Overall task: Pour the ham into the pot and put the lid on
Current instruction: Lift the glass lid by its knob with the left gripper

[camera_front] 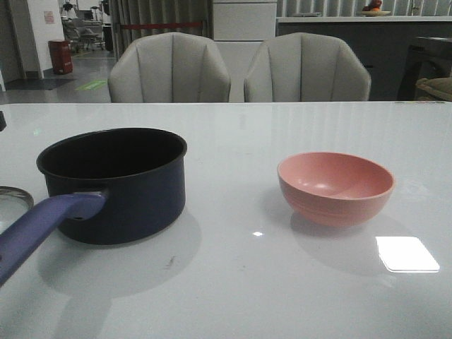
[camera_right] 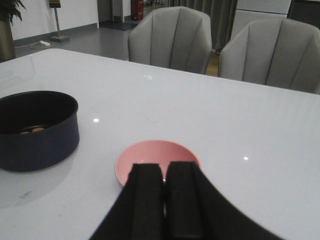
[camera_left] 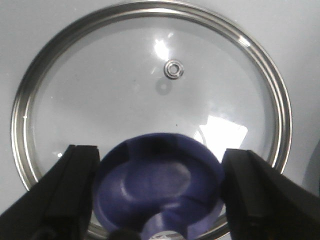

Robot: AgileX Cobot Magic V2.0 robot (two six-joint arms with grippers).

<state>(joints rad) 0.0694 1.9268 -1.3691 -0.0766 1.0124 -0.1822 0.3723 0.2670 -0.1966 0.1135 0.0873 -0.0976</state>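
Orange-pink ham (camera_right: 31, 130) is seen as a few small pieces on the floor of the dark pot (camera_front: 116, 183), which stands on the white desk (camera_front: 233, 282) with its purple handle (camera_front: 44, 224) pointed toward the camera. Just beside that handle the glass lid (camera_left: 150, 90) lies flat on the desk, its blue knob (camera_left: 159, 187) gripped between the fingers of the left pincer (camera_left: 159, 200). Well apart to the right the pink bowl (camera_front: 336, 186) is set upright, and on the near side of it the right pincer (camera_right: 164, 200) is held with its fingers pressed together on nothing.

2 grey chairs (camera_front: 169, 67) behind white table (camera_front: 247, 282); red bin (camera_front: 60, 56).
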